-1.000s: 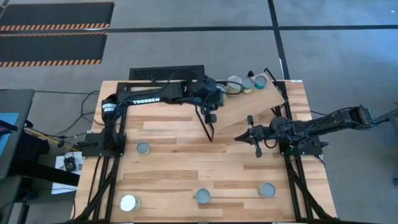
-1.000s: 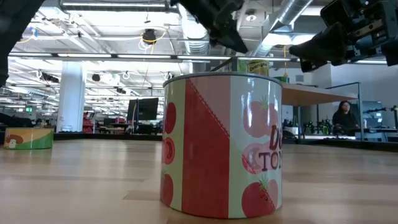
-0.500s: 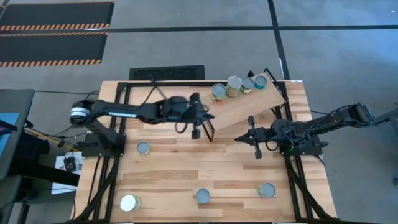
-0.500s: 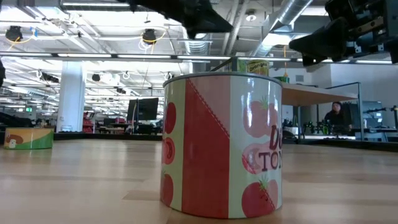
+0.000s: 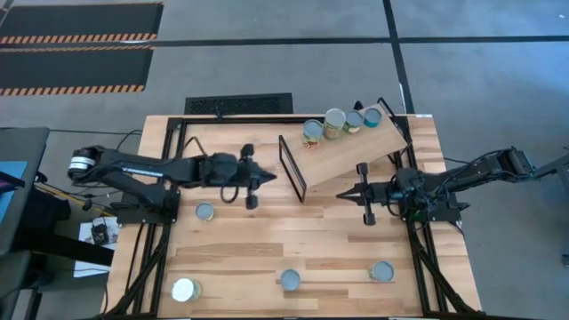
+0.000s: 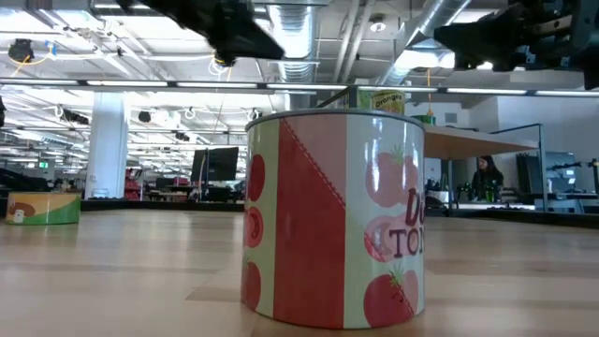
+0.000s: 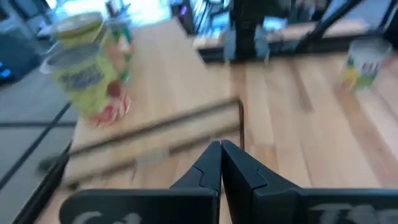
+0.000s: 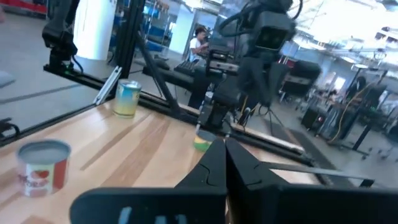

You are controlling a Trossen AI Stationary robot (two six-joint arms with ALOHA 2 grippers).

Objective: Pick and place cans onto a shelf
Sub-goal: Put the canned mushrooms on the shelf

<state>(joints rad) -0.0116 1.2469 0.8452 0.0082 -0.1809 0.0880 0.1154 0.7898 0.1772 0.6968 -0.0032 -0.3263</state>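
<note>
From table height the outlook is filled by a red-and-white tomato can (image 6: 334,217), behind which the middle of the table is hidden. From above, four loose cans are seen on the tabletop (image 5: 240,244), the nearest white-topped (image 5: 186,289), and four more are lined along the far edge of the slanted shelf (image 5: 342,153). The left gripper (image 5: 252,178) is held empty beside the shelf's black frame (image 5: 292,167) with fingers pressed together, as is the right gripper (image 5: 364,194), near the shelf's lower edge.

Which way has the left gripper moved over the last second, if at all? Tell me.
Yes. The left gripper has pulled back from the shelf toward the left side of the table, away from the shelf's black frame.
</note>
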